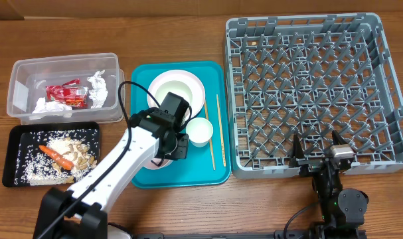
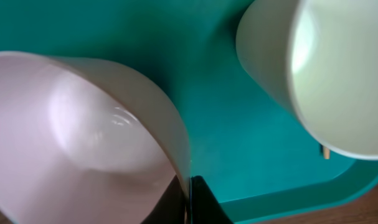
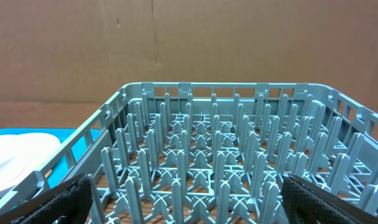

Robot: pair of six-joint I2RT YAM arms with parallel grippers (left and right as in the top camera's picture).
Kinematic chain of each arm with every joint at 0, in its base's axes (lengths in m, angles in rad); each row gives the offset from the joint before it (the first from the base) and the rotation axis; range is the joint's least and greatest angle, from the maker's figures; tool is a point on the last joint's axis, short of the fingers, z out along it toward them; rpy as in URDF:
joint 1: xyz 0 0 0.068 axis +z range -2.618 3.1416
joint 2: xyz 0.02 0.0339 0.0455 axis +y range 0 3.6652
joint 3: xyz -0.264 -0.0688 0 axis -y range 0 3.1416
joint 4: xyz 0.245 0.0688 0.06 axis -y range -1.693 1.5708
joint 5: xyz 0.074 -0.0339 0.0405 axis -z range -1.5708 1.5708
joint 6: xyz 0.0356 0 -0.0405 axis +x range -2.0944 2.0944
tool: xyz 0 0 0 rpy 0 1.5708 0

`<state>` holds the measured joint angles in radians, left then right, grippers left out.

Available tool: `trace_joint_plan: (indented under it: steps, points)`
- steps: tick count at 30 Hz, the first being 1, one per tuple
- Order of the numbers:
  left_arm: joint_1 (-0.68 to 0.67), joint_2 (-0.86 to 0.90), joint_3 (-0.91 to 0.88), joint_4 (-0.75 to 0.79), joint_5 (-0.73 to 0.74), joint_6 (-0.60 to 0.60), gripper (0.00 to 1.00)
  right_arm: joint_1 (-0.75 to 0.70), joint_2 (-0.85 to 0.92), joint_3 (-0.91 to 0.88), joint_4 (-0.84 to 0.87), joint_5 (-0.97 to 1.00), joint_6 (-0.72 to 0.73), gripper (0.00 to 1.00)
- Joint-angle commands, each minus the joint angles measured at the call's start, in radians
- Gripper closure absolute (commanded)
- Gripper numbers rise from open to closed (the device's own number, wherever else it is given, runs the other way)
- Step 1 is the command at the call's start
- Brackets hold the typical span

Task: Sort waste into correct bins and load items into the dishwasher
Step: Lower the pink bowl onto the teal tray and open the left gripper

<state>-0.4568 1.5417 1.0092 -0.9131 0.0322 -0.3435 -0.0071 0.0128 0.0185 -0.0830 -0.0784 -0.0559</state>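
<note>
Half the job looks done. Waste is sorted: the tub [image 1: 18,73] holds the wrapper [image 1: 67,94] and tissues [image 1: 98,89], and the black tray [image 1: 12,143] holds the carrot [image 1: 55,155], rice [image 1: 35,169] and nuts [image 1: 78,149]. No dish has reached the rack [image 1: 301,23] on the bench [image 1: 155,26].

On the teal tray [image 1: 188,174] lie the plate [image 1: 178,89], perhaps with a second bowl sitting in it, the cup [image 1: 200,131] and the chopsticks [image 1: 220,126]. The left fingers [image 2: 207,205] are pinched narrow on the rim of a bowl [image 2: 83,137] on that tray, just beside the cup. The right fingers [image 3: 70,202] stand wide with nothing between them, at the rack's near edge. All the loading, I'd judge, is left to do.
</note>
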Motion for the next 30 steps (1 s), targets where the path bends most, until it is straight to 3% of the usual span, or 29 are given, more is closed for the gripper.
trace_joint_plan:
  steps: [1, 5, 9, 23, 30]
  points:
    - [-0.005, 0.027, 0.027, 0.005, -0.006, -0.020, 0.84, -0.006, -0.010, -0.011, 0.006, -0.002, 0.004, 0.00]
    - [-0.005, 0.040, 0.027, 0.005, -0.006, -0.019, 0.70, -0.006, -0.010, -0.011, 0.006, -0.002, 0.004, 0.00]
    - [0.001, 0.040, 0.030, 0.005, -0.006, -0.008, 0.62, -0.006, -0.010, -0.011, 0.006, -0.002, 0.004, 0.00]
    - [0.024, 0.037, 0.249, -0.134, -0.014, 0.031, 0.59, -0.006, -0.010, -0.011, 0.006, -0.002, 0.004, 0.00]
    - [0.024, 0.039, 0.284, -0.110, 0.025, -0.003, 0.59, -0.006, -0.010, -0.011, 0.006, -0.002, 0.004, 0.00]
